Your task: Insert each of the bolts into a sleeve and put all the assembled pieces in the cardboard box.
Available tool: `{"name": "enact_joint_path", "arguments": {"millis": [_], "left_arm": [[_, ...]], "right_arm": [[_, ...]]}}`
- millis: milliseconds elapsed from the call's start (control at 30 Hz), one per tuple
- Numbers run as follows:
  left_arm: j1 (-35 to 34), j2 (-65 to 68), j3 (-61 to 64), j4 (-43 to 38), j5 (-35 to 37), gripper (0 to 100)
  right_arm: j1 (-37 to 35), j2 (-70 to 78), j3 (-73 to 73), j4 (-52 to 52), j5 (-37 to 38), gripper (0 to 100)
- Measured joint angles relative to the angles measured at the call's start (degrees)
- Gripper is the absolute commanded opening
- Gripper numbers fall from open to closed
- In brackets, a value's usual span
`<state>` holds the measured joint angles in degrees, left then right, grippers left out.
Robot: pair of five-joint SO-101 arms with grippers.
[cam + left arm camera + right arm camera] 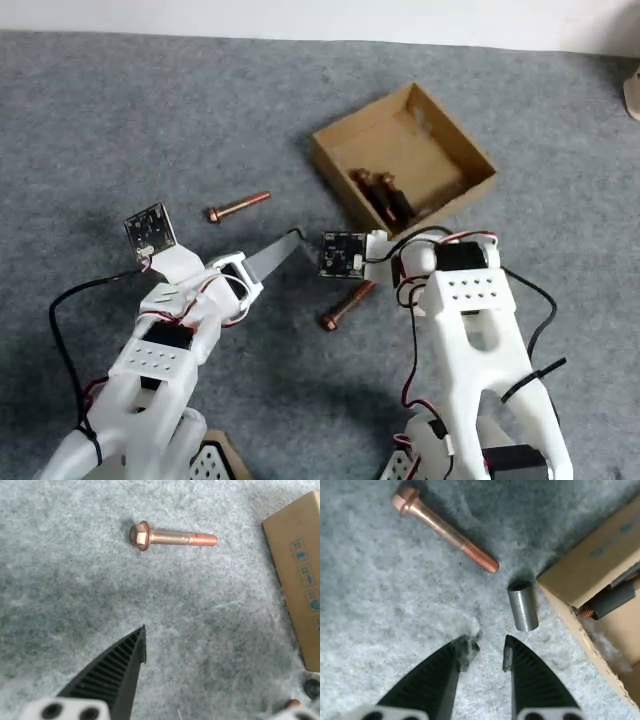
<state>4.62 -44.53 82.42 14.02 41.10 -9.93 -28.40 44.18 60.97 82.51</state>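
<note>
Cardboard box (397, 138) holds assembled pieces (385, 197); sleeve (523, 606) beside.

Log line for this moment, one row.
left hand open, empty | right hand open, near sleeve | left bolt, right bolt loose on carpet | assembled pieces in cardboard box

The bolt (442, 527) is glossy copper-toned metal, the sleeve (523, 606) smooth dull grey metal. The box (400, 135) is matt brown cardboard. Rough grey felt covers the tabletop (150, 120). The right gripper (487, 652) is matt black plastic.
</note>
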Motion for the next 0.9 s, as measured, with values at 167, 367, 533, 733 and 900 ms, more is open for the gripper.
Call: {"name": "enact_joint_path", "arguments": {"millis": [167,367,533,733,900], "left_arm": [[0.0,0.0,0.0,0.0,0.0,53],[0.0,0.0,0.0,0.0,0.0,53],[0.0,0.0,0.0,0.0,0.0,53],[0.0,0.0,0.0,0.0,0.0,53],[0.0,0.0,0.0,0.0,0.0,53]], "right_arm": [[0.0,4.84,0.0,-2.46,0.09,10.8],[0.0,11.69,0.0,-3.43,0.09,10.9],[0.0,15.38,-0.09,-7.91,0.09,11.0],[0.09,16.26,-0.09,-11.52,0.09,11.0],[0.09,16.26,-2.02,-11.78,0.09,11.0]]}}
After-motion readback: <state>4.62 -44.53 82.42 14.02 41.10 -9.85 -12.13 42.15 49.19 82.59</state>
